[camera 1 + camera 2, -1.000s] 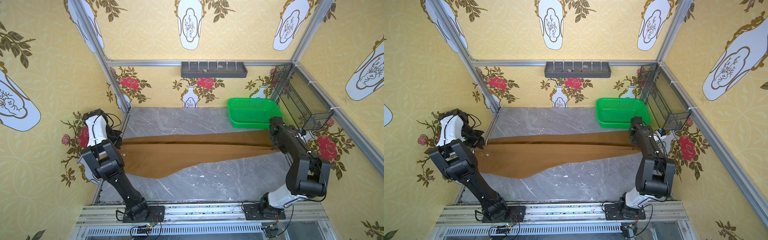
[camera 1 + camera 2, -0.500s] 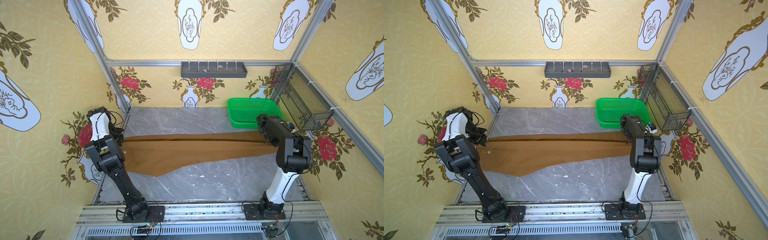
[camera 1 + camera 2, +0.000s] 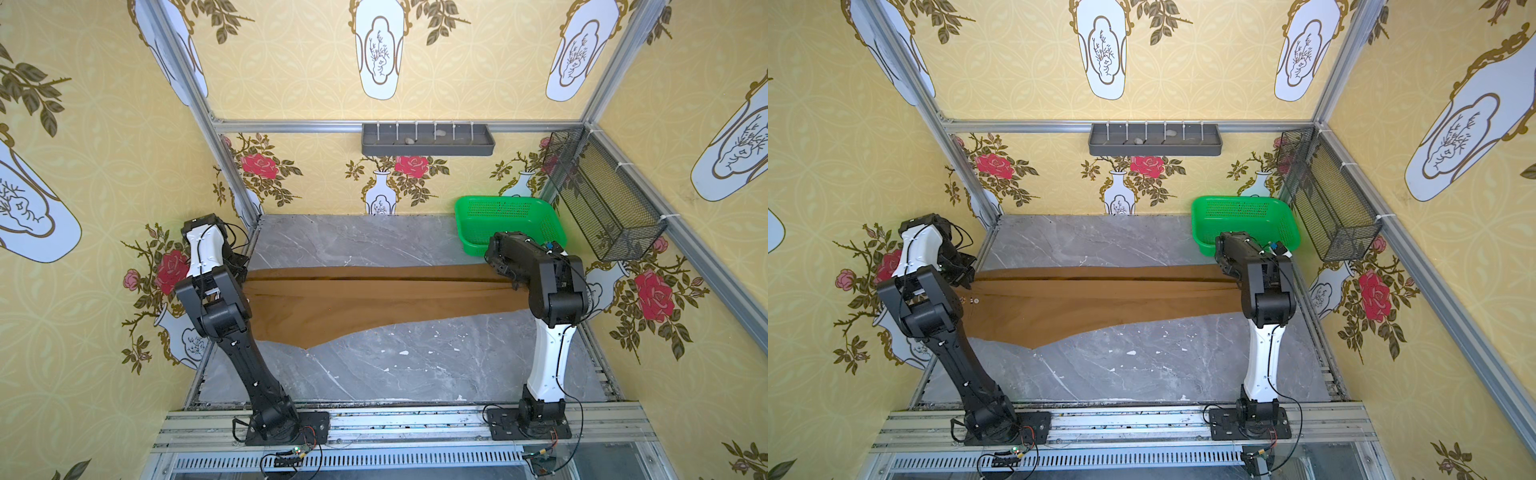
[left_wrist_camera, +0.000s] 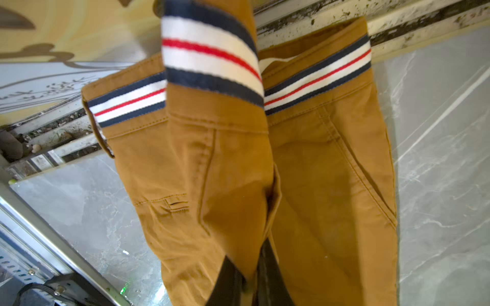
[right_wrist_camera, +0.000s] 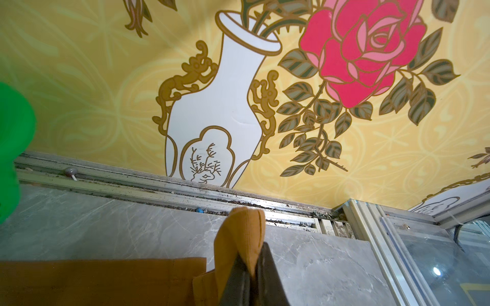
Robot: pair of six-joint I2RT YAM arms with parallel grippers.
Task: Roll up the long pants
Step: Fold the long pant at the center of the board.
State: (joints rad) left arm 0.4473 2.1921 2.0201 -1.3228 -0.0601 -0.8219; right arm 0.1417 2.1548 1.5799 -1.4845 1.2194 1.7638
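Observation:
The long pants (image 3: 374, 299) (image 3: 1100, 297) lie stretched across the grey marble table, waist at the left, leg ends at the right. In the left wrist view my left gripper (image 4: 249, 265) is shut on the ochre cloth just below the striped waistband (image 4: 209, 53), which is lifted off the table. In both top views this left gripper (image 3: 240, 266) (image 3: 966, 270) sits at the table's left edge. My right gripper (image 5: 252, 265) is shut on a folded leg cuff (image 5: 244, 230), raised slightly; in both top views the right gripper (image 3: 505, 272) (image 3: 1230, 270) is at the pants' right end.
A green basket (image 3: 511, 224) stands at the back right, just behind the right gripper. A black wire basket (image 3: 602, 195) hangs on the right wall and a grey shelf tray (image 3: 428, 139) on the back wall. Metal rails (image 5: 185, 190) edge the table.
The right gripper has moved left from the table's right edge, carrying the leg ends, and its arm has straightened up. The left gripper has shifted slightly backward with the waist.

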